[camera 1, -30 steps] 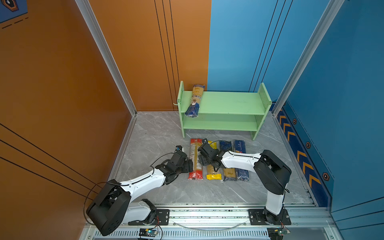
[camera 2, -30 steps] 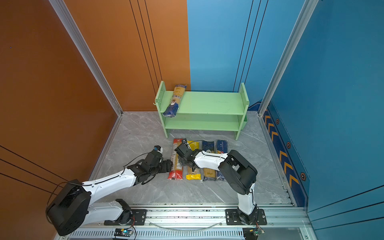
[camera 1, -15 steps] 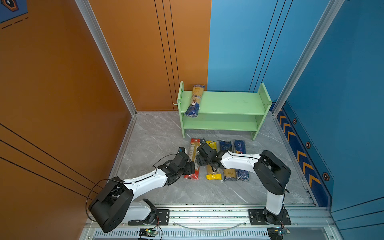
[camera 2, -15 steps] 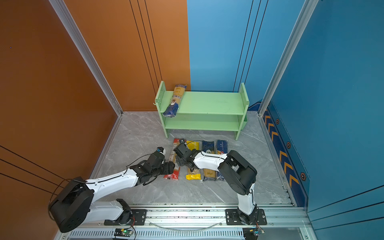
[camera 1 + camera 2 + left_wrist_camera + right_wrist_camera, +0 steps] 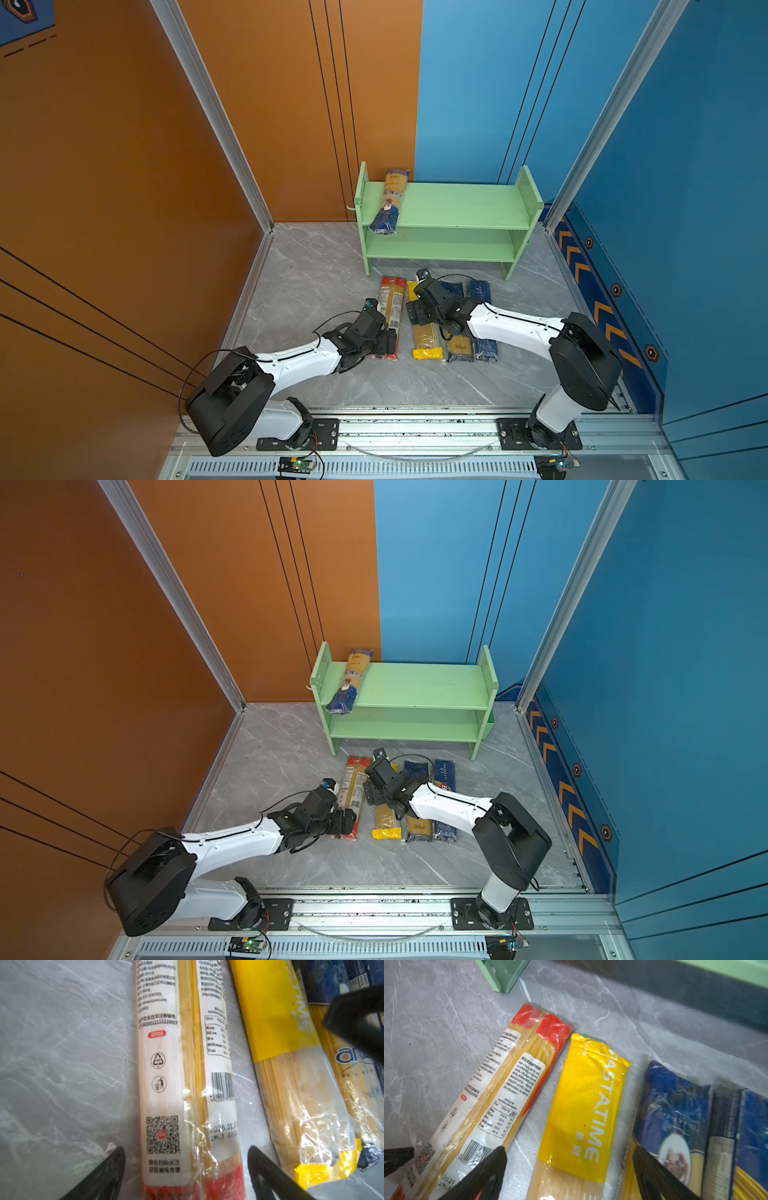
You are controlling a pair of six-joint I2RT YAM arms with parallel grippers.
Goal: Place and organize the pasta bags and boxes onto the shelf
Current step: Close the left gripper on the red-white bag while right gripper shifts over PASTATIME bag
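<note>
Four packs lie side by side on the floor before the shelf, long axes pointing toward it: one red-ended bag, one yellow bag, one ankara bag, one Barilla pack. A second ankara bag lies front-to-back on the top tier, left end. The left gripper straddles the red-ended bag, the right gripper the yellow bag; both are released.

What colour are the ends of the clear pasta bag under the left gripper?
Red; the clear bag shows it best in the right wrist view.
</note>
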